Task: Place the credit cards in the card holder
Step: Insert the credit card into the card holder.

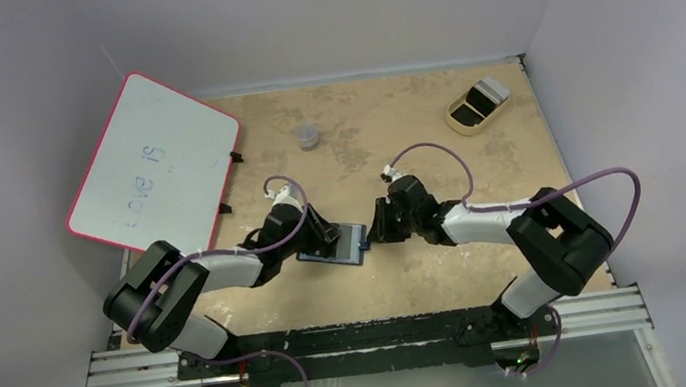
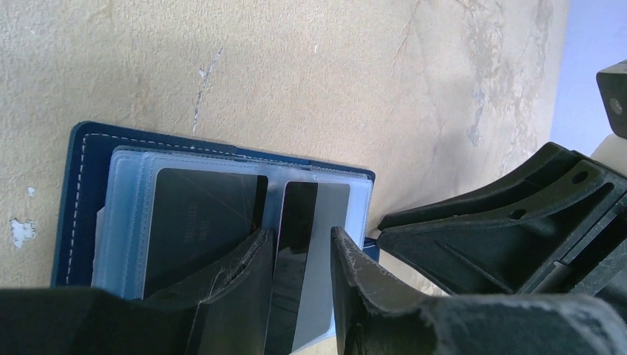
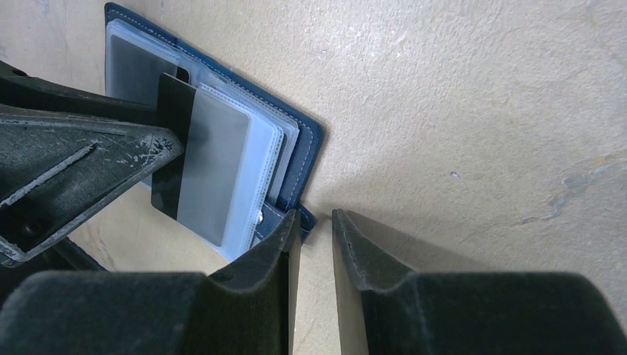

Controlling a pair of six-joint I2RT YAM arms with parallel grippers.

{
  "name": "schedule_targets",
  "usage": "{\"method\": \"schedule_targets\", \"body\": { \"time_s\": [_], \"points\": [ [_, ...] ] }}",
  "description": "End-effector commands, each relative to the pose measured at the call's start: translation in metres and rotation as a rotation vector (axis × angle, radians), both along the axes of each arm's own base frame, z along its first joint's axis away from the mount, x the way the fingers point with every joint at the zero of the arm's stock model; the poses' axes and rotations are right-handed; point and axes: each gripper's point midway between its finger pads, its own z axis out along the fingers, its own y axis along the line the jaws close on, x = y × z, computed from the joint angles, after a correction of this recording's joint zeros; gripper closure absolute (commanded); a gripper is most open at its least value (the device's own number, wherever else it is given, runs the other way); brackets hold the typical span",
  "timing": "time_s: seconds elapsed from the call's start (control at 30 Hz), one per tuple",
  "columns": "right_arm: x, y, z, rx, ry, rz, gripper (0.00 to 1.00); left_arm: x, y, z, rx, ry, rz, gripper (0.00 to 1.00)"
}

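Observation:
The navy card holder (image 1: 334,245) lies open on the table, its clear sleeves facing up (image 2: 81,170) (image 3: 299,140). One sleeve holds a dark card (image 2: 200,222). My left gripper (image 1: 327,230) (image 2: 302,235) is open and empty over a grey credit card with a black stripe (image 2: 310,214) (image 3: 214,170). The card's far end is in a sleeve and its near end sticks out. My right gripper (image 1: 375,232) (image 3: 316,214) is empty, its jaws narrowly apart. One fingertip (image 3: 285,237) touches the holder's snap-tab corner (image 3: 304,220).
A pink-edged whiteboard (image 1: 153,163) lies at the back left. A small clear cup (image 1: 308,136) stands behind the holder. A tan oval tray (image 1: 476,105) sits at the back right. The right gripper's black body (image 2: 517,222) is close beside the holder.

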Motion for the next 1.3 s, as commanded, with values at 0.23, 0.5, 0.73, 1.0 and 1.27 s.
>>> {"method": "schedule_targets", "body": {
  "time_s": [0.23,0.5,0.73,1.0,1.27],
  "points": [
    [0.006,0.023,-0.007,0.056,0.005,0.066,0.77,0.004,-0.018,0.001,0.004,-0.042,-0.034,0.66],
    [0.021,0.019,-0.006,0.022,-0.024,0.038,0.77,0.008,-0.010,0.002,0.116,-0.044,-0.011,0.62],
    [0.032,0.013,-0.002,-0.004,-0.055,0.036,0.77,0.020,0.017,0.021,0.264,-0.075,0.072,0.54],
    [0.030,0.014,-0.007,-0.002,-0.048,0.046,0.77,0.017,0.009,0.008,0.231,-0.051,0.048,0.53],
    [0.033,0.016,-0.009,-0.006,-0.046,0.045,0.78,0.014,-0.004,0.001,0.180,-0.032,0.011,0.54]
  ]
}}
